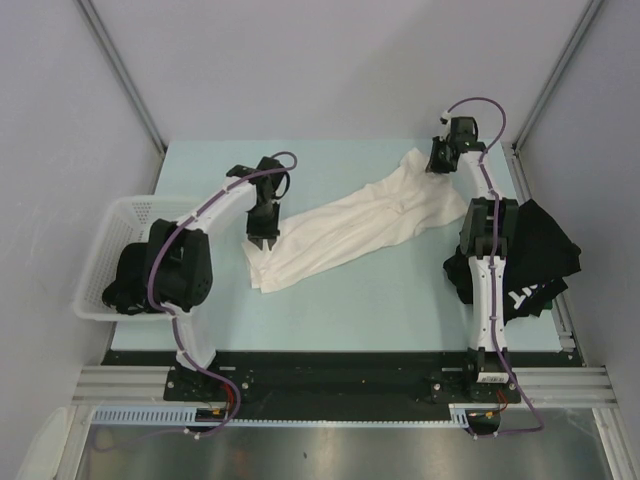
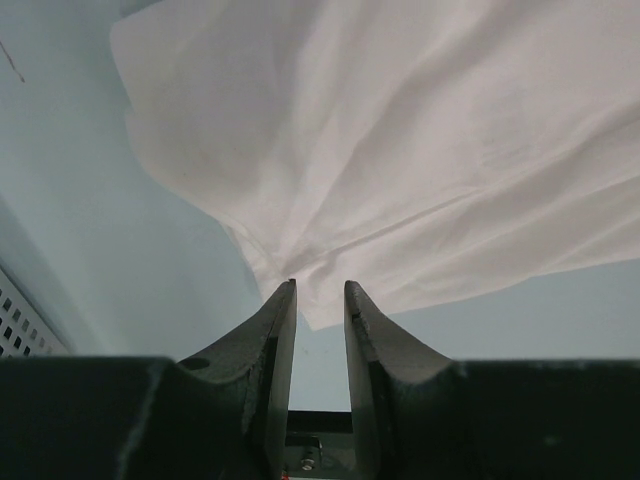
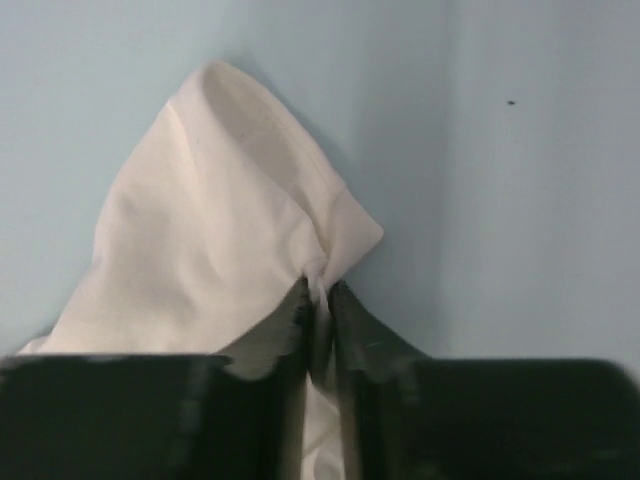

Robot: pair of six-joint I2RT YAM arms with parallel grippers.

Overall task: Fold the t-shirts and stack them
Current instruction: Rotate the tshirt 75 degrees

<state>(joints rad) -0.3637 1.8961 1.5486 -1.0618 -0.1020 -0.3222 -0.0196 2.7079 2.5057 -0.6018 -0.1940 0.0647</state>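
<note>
A cream-white t-shirt [image 1: 350,225] lies stretched in a long diagonal band across the pale blue table [image 1: 380,310], from near left to far right. My right gripper [image 1: 437,163] is shut on its far right end; the right wrist view shows the cloth [image 3: 200,230] bunched and pinched between the jaws of that gripper [image 3: 320,287]. My left gripper [image 1: 262,238] hovers over the near left end. In the left wrist view its jaws [image 2: 320,287] stand a little apart and hold nothing, with a corner of the shirt [image 2: 400,150] just past the tips. A pile of black t-shirts [image 1: 545,250] with white print lies at the right.
A white mesh basket [image 1: 120,210] stands at the table's left edge with black cloth [image 1: 122,280] in it, partly behind the left arm. The right arm crosses over the black pile. Grey walls close in the back and sides.
</note>
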